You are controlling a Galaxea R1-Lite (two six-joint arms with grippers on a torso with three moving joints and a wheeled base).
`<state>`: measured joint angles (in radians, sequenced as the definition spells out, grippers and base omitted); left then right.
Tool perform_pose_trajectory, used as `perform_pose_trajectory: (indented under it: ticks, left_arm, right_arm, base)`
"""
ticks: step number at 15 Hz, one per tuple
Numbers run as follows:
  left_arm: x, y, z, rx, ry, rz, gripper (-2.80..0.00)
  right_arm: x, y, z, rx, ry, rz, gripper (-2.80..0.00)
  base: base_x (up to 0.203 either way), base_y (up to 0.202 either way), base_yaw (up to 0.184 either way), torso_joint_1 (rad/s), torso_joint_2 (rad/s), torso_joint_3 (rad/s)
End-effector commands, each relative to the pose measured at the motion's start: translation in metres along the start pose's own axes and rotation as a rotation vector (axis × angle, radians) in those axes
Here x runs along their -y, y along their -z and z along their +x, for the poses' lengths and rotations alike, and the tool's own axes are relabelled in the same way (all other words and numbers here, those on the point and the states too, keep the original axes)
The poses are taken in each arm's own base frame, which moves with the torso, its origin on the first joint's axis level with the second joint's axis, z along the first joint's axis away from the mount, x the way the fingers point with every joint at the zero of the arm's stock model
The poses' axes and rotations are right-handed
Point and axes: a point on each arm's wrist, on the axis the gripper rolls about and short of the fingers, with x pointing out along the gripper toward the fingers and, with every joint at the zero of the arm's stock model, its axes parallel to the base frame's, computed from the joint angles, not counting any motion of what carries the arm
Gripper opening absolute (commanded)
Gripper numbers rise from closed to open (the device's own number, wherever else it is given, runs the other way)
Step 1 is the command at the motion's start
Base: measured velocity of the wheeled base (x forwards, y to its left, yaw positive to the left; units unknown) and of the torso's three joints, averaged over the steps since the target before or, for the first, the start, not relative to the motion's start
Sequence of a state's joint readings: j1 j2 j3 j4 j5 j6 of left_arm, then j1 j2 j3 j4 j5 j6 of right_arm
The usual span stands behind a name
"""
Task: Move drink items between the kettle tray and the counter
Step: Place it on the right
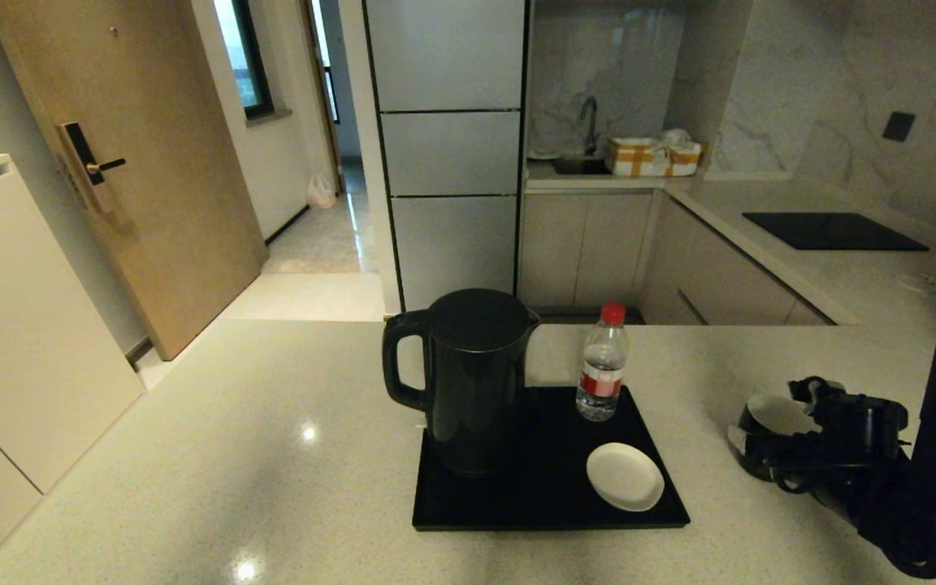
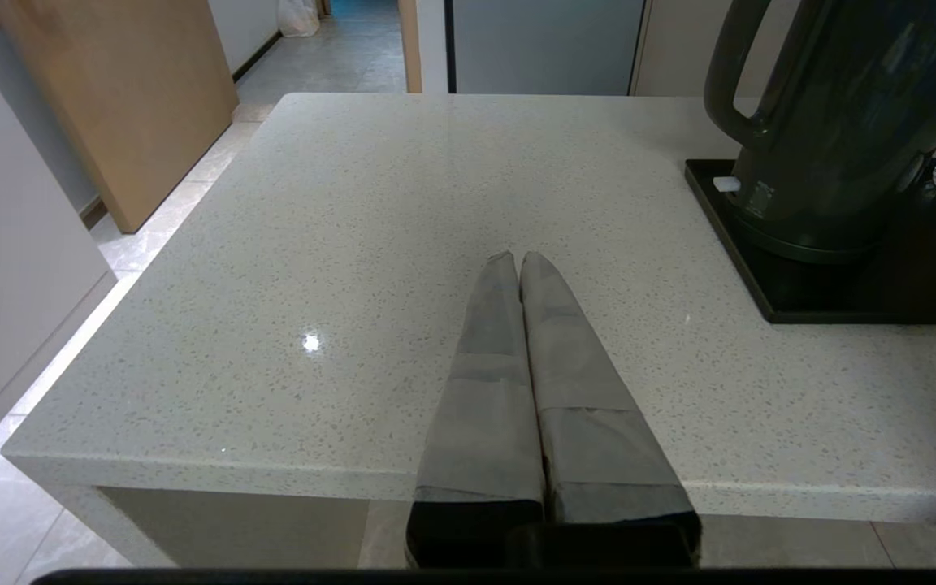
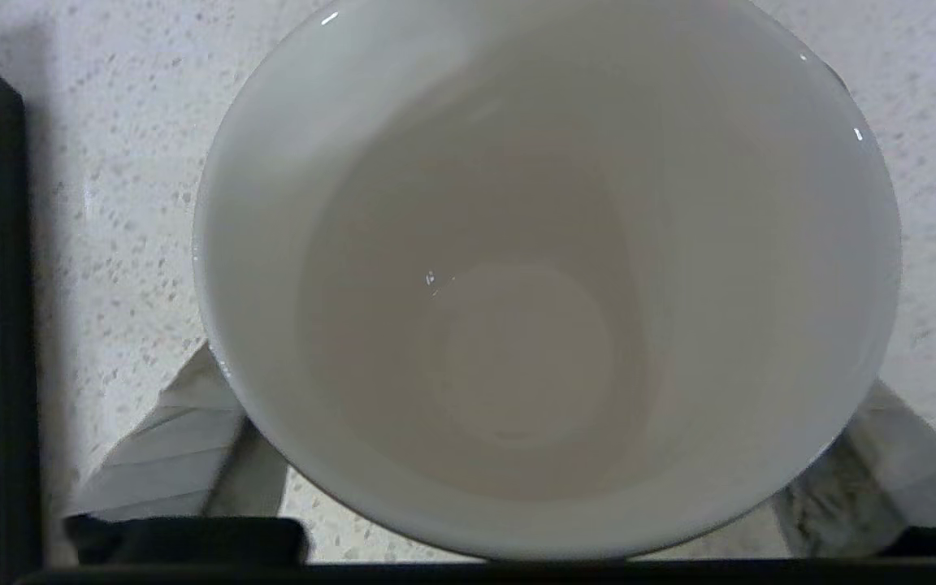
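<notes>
Counter: pale speckled stone, glossy, with ceiling light reflected in spots. The tray lies flat on it, in front of the robot.

On the tray: the kettle stands upright at the left side, lid closed, loop handle facing the robot's left. The bottle stands upright at the far right corner, red cap on, near the kettle but not touching it. The saucer lies at the near right corner, only a little apart from the bottle.

Cup: off the tray, over the counter to the tray's right, mouth turned partly toward the head camera, white interior visible. In the right wrist view the cup fills the picture, open and with nothing in it; the tray's rim shows at one edge beside it.

Right gripper: at the cup, fingers spread wide, one on each side of the cup's wall. Whether they press on the wall or merely stand beside it cannot be told, nor whether the cup's base rests on the counter.

Left gripper: out of the head view; its wrist view shows it level above the near edge of the counter, left of the tray, fingers pressed together with nothing between them, pointing across bare counter.

Background: cooktop on the far counter to the right, sink beyond it
</notes>
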<state>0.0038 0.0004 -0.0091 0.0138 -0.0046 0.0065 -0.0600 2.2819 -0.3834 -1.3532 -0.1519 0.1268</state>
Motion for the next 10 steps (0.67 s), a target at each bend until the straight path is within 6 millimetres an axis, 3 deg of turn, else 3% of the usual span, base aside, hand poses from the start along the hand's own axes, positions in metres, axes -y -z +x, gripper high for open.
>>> perform_pose_trajectory:
  ticks: [1, 8, 10]
  left_arm:
    - [0.000, 0.000, 0.000, 0.000, -0.001, 0.000, -2.80]
    - [0.000, 0.000, 0.000, 0.000, -0.001, 0.000, -2.80]
    - [0.000, 0.000, 0.000, 0.000, -0.001, 0.000, -2.80]
  right_arm:
    - [0.000, -0.001, 0.000, 0.008, -0.001, 0.003, 0.00]
    - [0.001, -0.003, -0.005, 0.008, -0.012, 0.005, 0.00]
    - [0.002, -0.001, -0.018, -0.015, -0.042, 0.001, 0.00]
  base:
    - [0.000, 0.000, 0.000, 0.000, 0.00, 0.000]
    - [0.000, 0.000, 0.000, 0.000, 0.00, 0.000]
    - [0.000, 0.000, 0.000, 0.000, 0.00, 0.000]
